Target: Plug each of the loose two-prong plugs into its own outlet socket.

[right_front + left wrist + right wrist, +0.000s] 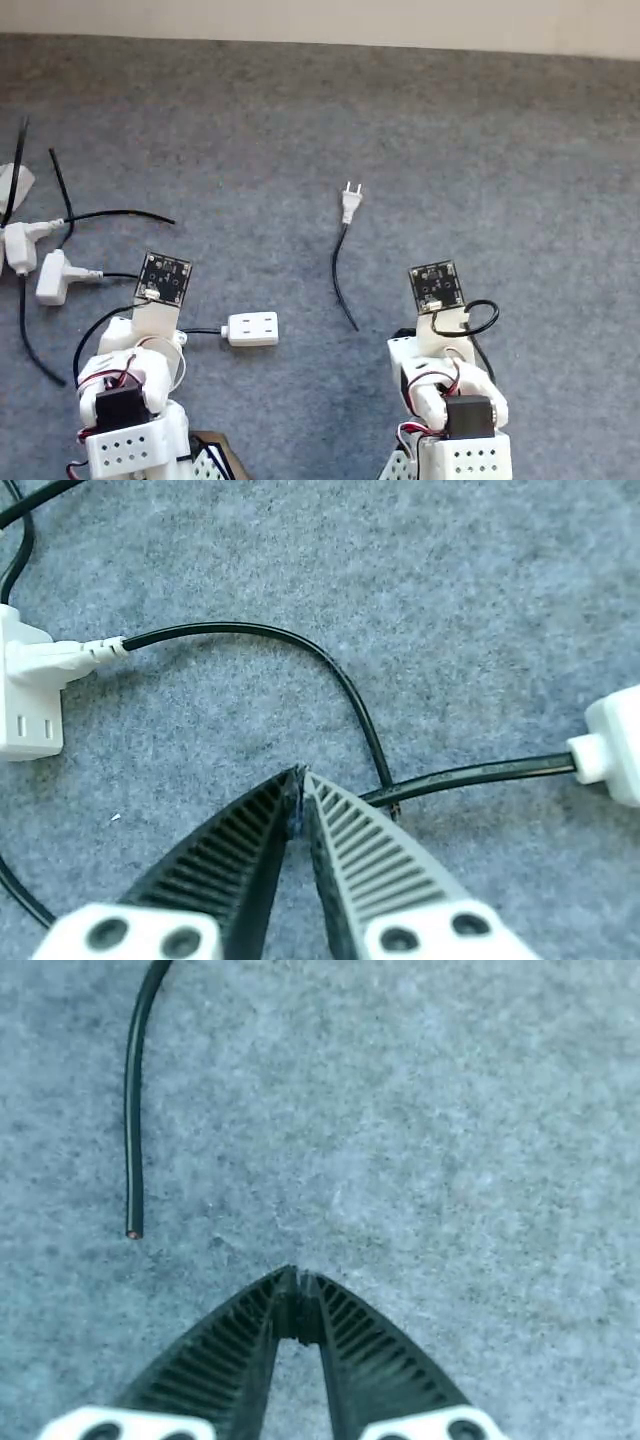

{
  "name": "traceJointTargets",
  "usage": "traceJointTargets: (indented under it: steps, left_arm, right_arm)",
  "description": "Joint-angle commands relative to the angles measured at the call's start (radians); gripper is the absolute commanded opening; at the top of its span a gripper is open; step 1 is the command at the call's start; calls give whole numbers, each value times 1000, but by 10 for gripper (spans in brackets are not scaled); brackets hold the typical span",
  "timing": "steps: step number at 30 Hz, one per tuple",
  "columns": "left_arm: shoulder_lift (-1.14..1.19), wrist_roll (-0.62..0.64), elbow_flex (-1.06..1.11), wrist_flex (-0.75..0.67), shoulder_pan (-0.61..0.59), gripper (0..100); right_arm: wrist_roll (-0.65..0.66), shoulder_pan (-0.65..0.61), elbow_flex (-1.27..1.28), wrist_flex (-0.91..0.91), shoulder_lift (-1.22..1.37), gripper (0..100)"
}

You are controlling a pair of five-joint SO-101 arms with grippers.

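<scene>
Loose plug (350,203) & socket (252,329), apart

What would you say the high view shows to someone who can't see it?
A loose white two-prong plug on a short black cord lies in the middle of the grey mat. A white outlet socket lies beside the left arm, and more white plugs with black cords lie at the left edge.

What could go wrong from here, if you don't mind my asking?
The socket block lies loose on the carpet, so it may slide when a plug is pushed in. A black cable curves right by the shut left gripper and could snag. The loose plug is small and might twist in a grasp.
</scene>
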Motion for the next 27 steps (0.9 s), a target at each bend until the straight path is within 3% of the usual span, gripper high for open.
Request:
traceJointTargets:
  steps: [1, 16, 27]
  left_arm:
    - [-12, 3, 16, 6, -13, 5]
    - [-12, 6, 16, 6, -13, 5]
    - [-12, 5, 16, 41, -13, 5]
  right_arm:
    - [8, -12, 134, -8, -13, 6]
    - [8, -4, 134, -4, -7, 6]
    - [8, 174, 134, 21, -13, 6]
